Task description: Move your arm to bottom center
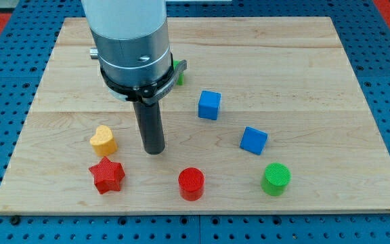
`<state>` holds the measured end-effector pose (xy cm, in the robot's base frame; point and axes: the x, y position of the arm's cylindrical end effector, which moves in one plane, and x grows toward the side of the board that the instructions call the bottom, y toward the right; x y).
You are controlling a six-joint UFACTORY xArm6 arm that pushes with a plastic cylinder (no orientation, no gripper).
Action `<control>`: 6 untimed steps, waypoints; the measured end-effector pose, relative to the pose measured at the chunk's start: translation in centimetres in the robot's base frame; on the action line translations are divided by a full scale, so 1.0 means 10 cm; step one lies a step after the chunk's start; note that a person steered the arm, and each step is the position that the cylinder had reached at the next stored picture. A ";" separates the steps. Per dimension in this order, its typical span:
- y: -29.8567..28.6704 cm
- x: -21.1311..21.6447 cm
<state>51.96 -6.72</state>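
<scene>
1. No fingers are fitted – only my tip (154, 152), standing between the yellow heart (103, 139) at nine o'clock and the red cylinder (191, 184) at five o'clock.
2. The bottom-centre target lies at about five o'clock, by that cylinder – the board's (330, 68) lower edge.
3. A slow slide should be steered just clear of the red cylinder and the red star (107, 175).

A pale wooden board (317, 74) is seen; blocks: yellow heart (103, 139), red star (107, 175), red cylinder (191, 184), green cylinder (275, 179), two blue cubes (209, 105) (253, 140).
</scene>
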 end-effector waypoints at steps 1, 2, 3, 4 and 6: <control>0.00 0.00; 0.00 0.03; 0.00 0.03; 0.38 0.03; 0.86 0.14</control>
